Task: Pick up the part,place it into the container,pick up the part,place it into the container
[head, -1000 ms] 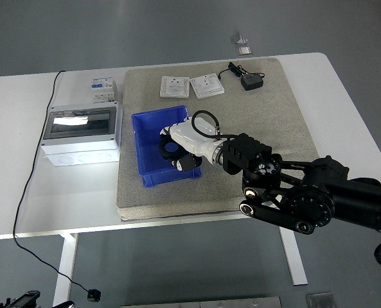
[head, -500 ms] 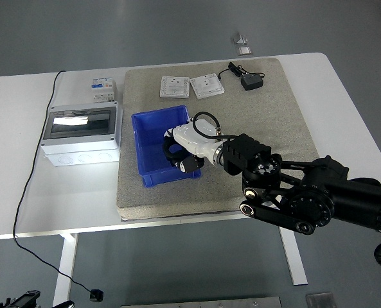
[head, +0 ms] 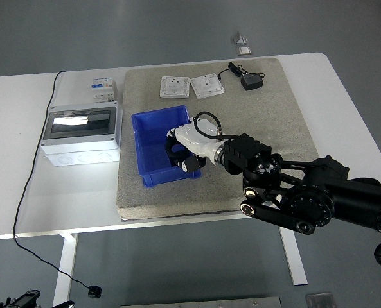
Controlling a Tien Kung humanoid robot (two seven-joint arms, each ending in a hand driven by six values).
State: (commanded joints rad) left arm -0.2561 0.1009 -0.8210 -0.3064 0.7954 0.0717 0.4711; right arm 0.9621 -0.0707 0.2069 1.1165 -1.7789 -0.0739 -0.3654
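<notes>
Our right hand (head: 185, 153) hangs over the right wall of the blue bin (head: 148, 138), its dark fingers (head: 176, 154) curled down into the bin. They are opening, but we cannot tell whether a part is still between them: the white shell of the hand covers whatever is under them.

The main risk we see is the hand catching the bin's right wall as it lifts away, since it sits so close to the rim; that could drag or tip the light bin across the grey mat (head: 267, 122). A part let go against the wall could also lodge on the rim rather than drop in.

The bin floor under the hand is hidden, so we cannot count parts inside. Two white switch plates (head: 191, 86) and a black adapter (head: 251, 82) (cable attached) lie at the mat's far edge, well apart from the bin. Only a bit of the left arm is in view, at the bottom left corner.
</notes>
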